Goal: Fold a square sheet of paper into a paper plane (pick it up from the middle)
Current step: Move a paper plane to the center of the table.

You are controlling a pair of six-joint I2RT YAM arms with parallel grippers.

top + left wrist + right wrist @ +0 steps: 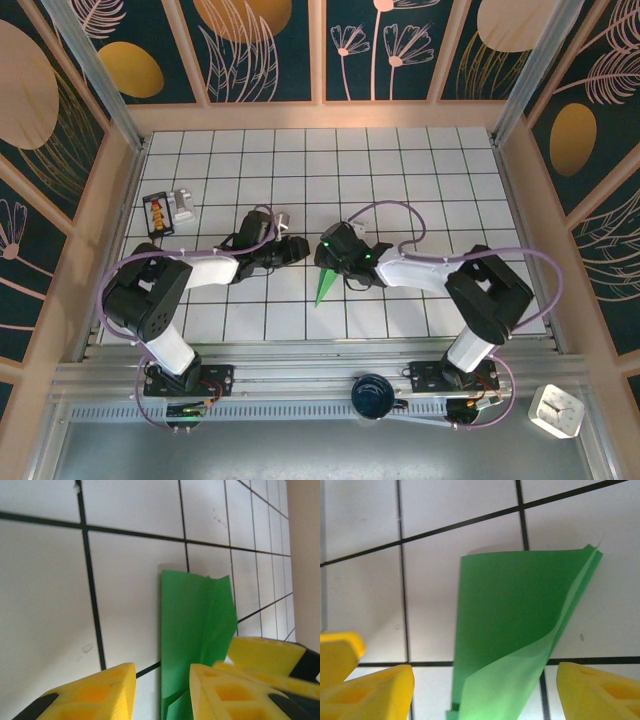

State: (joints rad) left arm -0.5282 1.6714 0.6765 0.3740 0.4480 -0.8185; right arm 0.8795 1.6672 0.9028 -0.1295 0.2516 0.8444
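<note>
The green paper plane (322, 287) lies on the tiled table as a slim folded dart, its point toward the near edge. Both grippers meet over its wide far end. In the left wrist view the paper plane (195, 625) runs between the yellow fingers (95, 692) of my left gripper (162, 670), which is open; the paper lies beside one finger and apart from the other. My right gripper (485, 672) stands wide open astride the paper plane (515, 610), whose upper flap curls up loosely. In the top view, my left gripper (300, 250) and right gripper (330, 262) nearly touch.
A black and yellow device (157, 213) with a white piece (183, 205) sits at the table's far left. A dark round object (372, 395) rests on the near rail, and a white box (556, 410) lies outside at the near right. Wooden walls (320, 115) enclose the table.
</note>
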